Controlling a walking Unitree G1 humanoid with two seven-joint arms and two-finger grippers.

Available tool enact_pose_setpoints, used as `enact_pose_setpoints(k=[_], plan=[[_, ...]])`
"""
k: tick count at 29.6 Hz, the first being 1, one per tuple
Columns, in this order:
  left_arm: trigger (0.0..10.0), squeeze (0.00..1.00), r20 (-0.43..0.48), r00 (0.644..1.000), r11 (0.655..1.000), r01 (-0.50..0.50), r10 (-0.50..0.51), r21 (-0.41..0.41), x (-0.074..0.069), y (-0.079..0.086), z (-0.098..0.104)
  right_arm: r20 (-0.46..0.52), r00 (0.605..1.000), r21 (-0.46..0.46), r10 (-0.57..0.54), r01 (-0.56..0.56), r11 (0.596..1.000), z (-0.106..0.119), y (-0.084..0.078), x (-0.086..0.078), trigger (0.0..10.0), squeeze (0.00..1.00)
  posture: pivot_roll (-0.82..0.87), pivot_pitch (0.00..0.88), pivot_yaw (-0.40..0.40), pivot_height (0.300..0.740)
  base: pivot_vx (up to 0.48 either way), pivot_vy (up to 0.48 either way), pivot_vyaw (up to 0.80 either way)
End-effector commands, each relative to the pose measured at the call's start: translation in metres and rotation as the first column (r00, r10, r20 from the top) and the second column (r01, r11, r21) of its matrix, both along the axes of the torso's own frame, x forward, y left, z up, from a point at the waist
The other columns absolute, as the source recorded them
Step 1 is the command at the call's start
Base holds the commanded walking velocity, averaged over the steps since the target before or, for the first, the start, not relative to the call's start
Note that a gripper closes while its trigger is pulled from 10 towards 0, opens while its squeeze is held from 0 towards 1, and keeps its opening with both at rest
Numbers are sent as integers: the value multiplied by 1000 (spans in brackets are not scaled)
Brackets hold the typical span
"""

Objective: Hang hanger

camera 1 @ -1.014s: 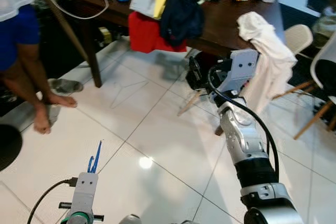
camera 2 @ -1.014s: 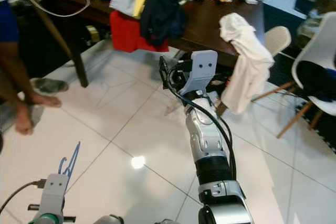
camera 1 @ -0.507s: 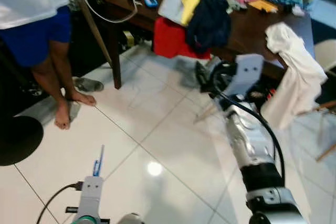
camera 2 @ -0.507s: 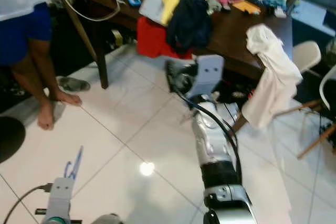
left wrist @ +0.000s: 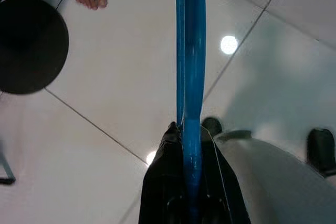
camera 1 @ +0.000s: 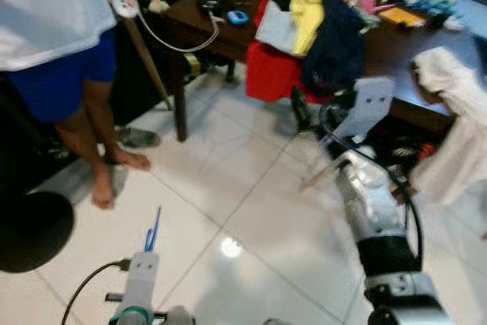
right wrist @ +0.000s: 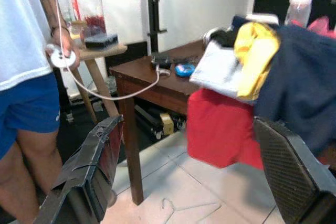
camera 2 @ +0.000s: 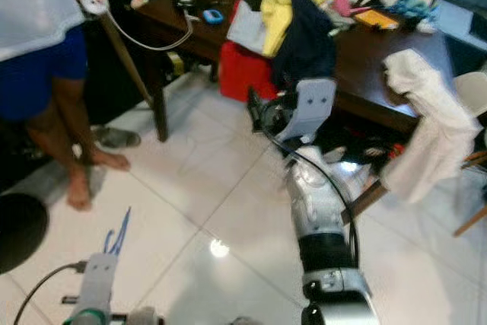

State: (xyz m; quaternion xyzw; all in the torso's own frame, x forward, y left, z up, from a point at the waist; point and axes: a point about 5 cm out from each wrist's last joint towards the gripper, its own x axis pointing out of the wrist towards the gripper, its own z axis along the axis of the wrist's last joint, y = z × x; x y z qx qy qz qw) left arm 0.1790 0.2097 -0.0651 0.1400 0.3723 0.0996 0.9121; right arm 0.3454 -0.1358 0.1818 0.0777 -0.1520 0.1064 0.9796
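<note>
Person (camera 1: 53, 58) and table (camera 1: 415, 43) ahead

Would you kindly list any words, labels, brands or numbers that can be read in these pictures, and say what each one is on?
None can be read.
The orange booklet on the dark wooden table: any print is too blurred to read.
The jar on the side table bears no legible label.
The blue hanger in the left gripper shows no marking.
</note>
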Motion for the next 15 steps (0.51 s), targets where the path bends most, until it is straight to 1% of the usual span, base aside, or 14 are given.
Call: enact_pose_setpoints(k=[1, 7, 15], plan=[[10000, 0, 2, 1000, 1000, 11, -11, -7, 0, -4, -1, -9, 1000, -13, -29, 29, 999, -2, -9, -1, 10000, 0, 90, 11, -66, 740, 379, 296, -500], [10000, 0, 1, 998, 998, 63, -63, 2, 1, -7, -1, -4, 999, -16, -43, 43, 999, -3, -14, -4, 10000, 0, 80, 17, -54, 740, 0, 0, 0], [10000, 0, 2, 997, 997, 74, -74, 3, 4, -6, -2, -7, 997, -23, -81, 80, 997, -6, -22, -7, 10000, 0, 72, 18, -40, 740, 0, 0, 0]])
